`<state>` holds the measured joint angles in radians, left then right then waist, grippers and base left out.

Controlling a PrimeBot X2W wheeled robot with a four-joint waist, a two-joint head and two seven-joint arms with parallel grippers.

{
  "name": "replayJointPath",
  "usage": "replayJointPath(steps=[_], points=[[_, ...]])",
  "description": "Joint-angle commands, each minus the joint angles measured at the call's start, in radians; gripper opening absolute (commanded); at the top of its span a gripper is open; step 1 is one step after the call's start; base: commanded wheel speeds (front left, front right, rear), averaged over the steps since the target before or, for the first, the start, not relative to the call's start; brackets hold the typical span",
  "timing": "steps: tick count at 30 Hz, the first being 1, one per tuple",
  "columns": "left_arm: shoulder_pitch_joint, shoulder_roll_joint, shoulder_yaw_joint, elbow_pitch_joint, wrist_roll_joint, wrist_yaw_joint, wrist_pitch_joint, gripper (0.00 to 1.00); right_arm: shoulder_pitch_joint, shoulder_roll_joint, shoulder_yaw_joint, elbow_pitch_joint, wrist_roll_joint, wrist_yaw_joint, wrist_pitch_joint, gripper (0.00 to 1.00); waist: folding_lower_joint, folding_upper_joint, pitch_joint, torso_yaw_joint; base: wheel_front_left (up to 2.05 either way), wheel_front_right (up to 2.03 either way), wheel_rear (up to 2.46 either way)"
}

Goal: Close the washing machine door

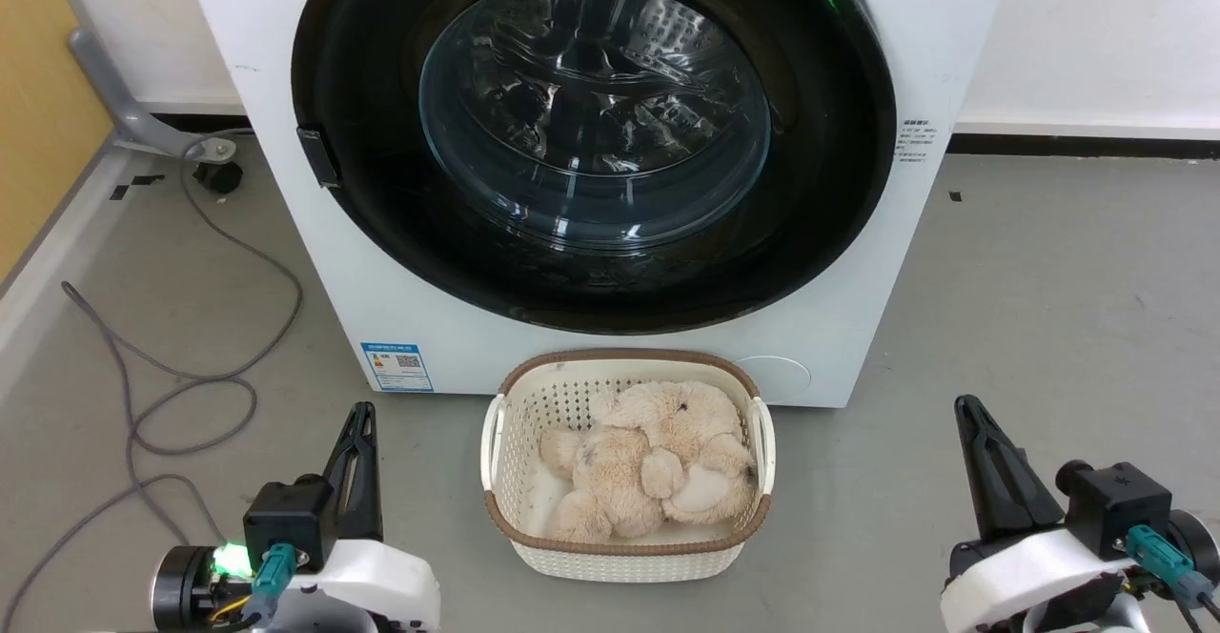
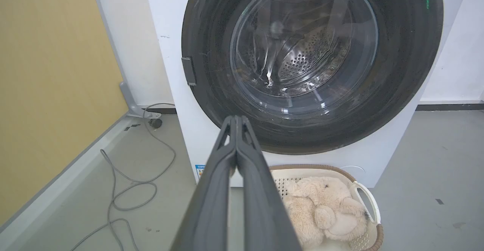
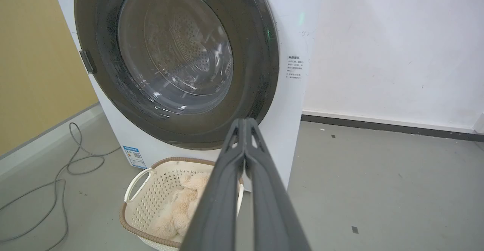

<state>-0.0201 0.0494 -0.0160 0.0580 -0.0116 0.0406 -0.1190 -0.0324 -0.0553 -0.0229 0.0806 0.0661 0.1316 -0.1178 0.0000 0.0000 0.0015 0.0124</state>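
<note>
The white washing machine (image 1: 400,309) (image 2: 177,92) (image 3: 291,103) stands straight ahead. Its round glossy black door (image 1: 820,185) (image 2: 401,73) (image 3: 257,69) lies flat against the front, and the steel drum shows through the glass window. A small dark latch tab sits at the door's left rim. My left gripper (image 1: 361,412) (image 2: 236,119) is shut with nothing in it, low at the left and well short of the machine. My right gripper (image 1: 965,404) (image 3: 245,121) is shut on nothing too, low at the right, apart from the door.
A white woven basket (image 1: 505,442) (image 2: 363,190) (image 3: 143,202) holding a beige plush toy (image 1: 658,461) stands on the floor right before the machine, between my arms. Grey cables (image 1: 191,385) loop over the floor at the left, beside a yellow panel (image 2: 45,73). Bare grey floor lies at the right.
</note>
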Motion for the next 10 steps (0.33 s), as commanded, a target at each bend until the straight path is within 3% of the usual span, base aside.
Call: replayJointPath(steps=[1,10], points=[[0.011,0.001,0.003,-0.006,0.003,-0.006,0.007,0.0,0.016,0.003,0.003,-0.01,-0.011,-0.001,0.005,0.0,0.0,0.0,0.0,0.0,0.0,0.0,0.0],[0.013,0.001,0.005,-0.015,0.004,-0.012,0.025,0.0,0.019,0.003,0.006,-0.022,-0.02,-0.001,0.023,0.0,0.0,0.0,0.0,-0.002,0.0,0.0,0.0]])
